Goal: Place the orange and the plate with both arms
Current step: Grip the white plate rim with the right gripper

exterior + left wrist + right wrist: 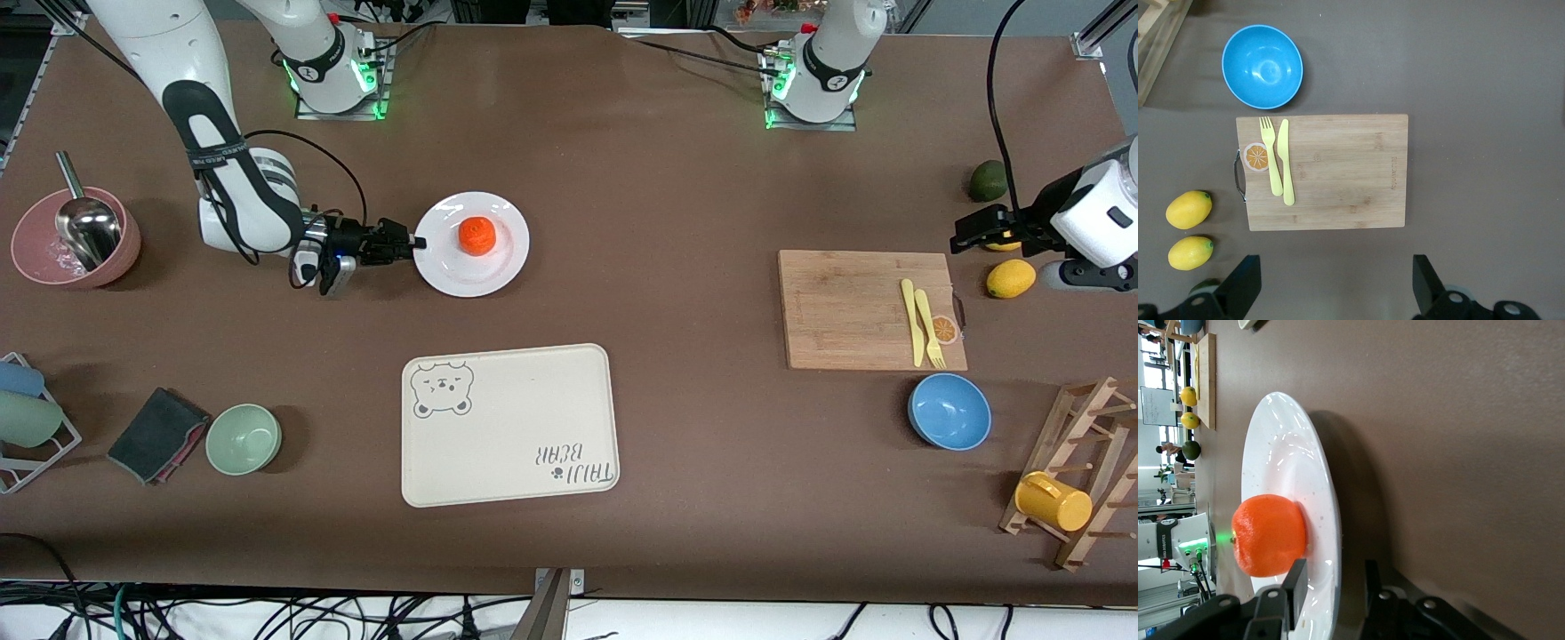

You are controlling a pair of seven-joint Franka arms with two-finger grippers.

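The white plate [471, 269] lies on the table, farther from the front camera than the cream bear tray. The orange [477, 235] sits on its middle. My right gripper [416, 241] is low at the plate's rim on the side toward the right arm's end, open, with one finger over the rim and one under it. In the right wrist view the plate [1285, 453], the orange [1268, 535] and the gripper [1333, 587] straddling the rim all show. My left gripper [962, 238] is open and empty, up over the table by the lemons; it also shows in the left wrist view [1335, 287].
The cream bear tray [511, 427] lies nearer the front camera than the plate. A cutting board [853, 307] with a yellow fork and knife, a blue bowl [949, 411], lemons [1011, 278] and an avocado [987, 180] are toward the left arm's end. A pink bowl with a ladle [76, 238] and a green bowl [244, 438] are toward the right arm's end.
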